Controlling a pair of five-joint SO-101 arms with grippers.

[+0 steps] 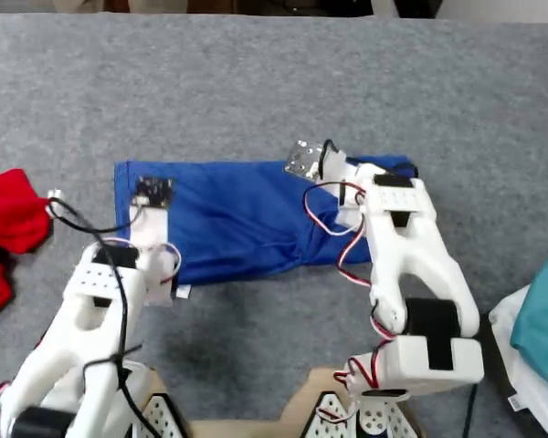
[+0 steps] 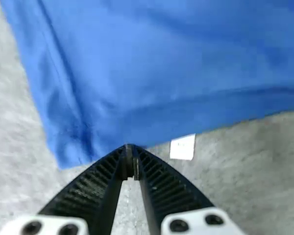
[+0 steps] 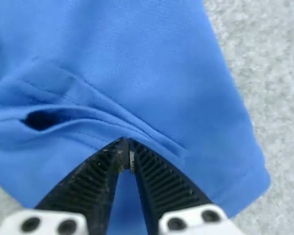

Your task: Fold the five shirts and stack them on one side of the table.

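Blue shirt [image 1: 237, 219] lies mid tabletop [image 1: 283, 82], folded into a long band running side to side, w/ a bunched crease toward its right end. White tag [image 2: 182, 147] pokes out at its near edge. L gripper [image 2: 129, 156] is over the shirt's left end, pressed together, tip right at the hem nr the corner; can't tell if any cloth is caught. R gripper [image 3: 126, 147] is at the shirt's right end about midway between the near and far edges, also pressed together, tip on a fold ridge. Red shirt [image 1: 7, 228] is crumpled at the left edge. Teal shirt [image 1: 543, 319] sits on white cloth [image 1: 516, 351] at the right edge.
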